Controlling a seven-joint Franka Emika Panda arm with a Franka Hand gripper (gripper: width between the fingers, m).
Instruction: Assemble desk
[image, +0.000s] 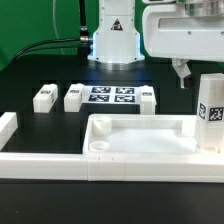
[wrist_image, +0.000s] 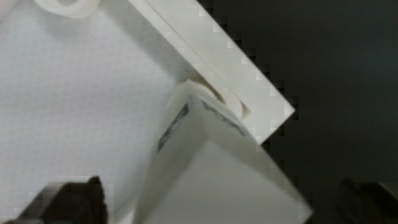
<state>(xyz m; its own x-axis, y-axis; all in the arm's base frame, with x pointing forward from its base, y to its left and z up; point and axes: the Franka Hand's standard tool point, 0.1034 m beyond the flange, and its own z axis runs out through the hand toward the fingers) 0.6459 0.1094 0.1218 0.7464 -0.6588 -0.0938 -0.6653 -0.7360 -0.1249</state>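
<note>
Arm hangs over the exterior view's right end of desk top (image: 140, 130), wrist pointing down. Gripper (image: 184, 72) straddles top of upright leg (image: 210, 112) at that corner. Fingers (wrist_image: 71, 203) spread wide, nothing held. Three spare legs (image: 75, 97) lie flat beside marker board (image: 110, 95), behind desk top.
</note>
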